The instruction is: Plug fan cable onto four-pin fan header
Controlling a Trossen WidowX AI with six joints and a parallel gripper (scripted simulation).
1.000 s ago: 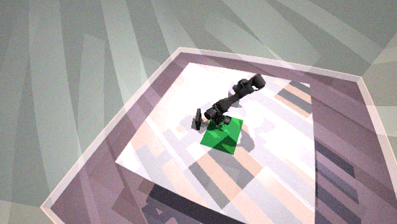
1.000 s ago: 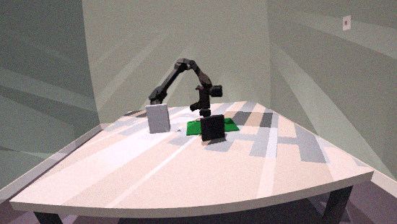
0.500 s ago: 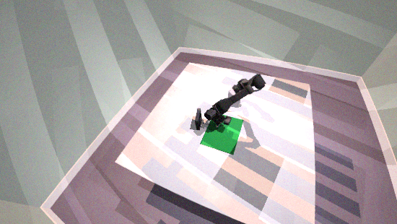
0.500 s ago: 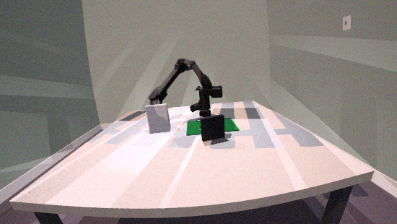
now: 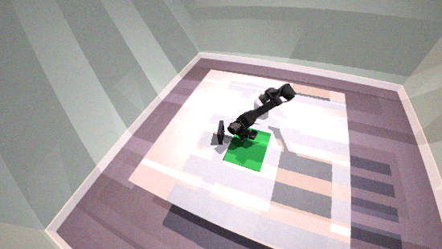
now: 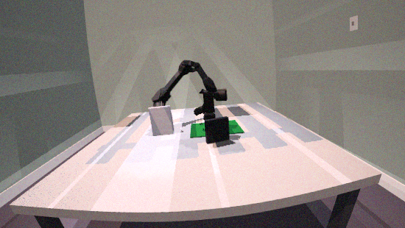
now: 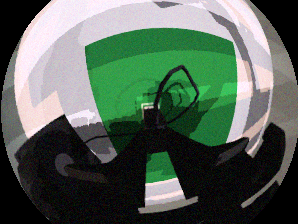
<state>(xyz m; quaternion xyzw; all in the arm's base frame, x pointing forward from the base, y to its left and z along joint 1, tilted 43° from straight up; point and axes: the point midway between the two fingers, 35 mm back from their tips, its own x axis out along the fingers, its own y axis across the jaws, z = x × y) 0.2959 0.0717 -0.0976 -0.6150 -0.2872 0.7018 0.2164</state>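
Note:
The green board (image 5: pixel 251 161) (image 6: pixel 236 126) (image 7: pixel 210 65) lies flat on the table. My gripper (image 6: pixel 209 117) (image 7: pixel 153 130) is low over the board, shut on the fan cable's dark plug (image 7: pixel 151 117). In the wrist view a small pale header outline (image 7: pixel 145 104) shows at the far edge of the plug. The plug is at the header, but whether it is above it or seated in it I cannot tell. The black cable (image 7: pixel 197 93) loops up beside the plug, and a thin strand runs left. The black fan (image 5: pixel 220 132) (image 6: pixel 217 130) stands upright beside the board.
A pale box (image 6: pixel 161 121) stands near the arm's base, left of the board in the exterior view. The fan stands close to the gripper side of the board. Striped light and shadow cross the table (image 5: pixel 193 100) (image 6: pixel 147 184).

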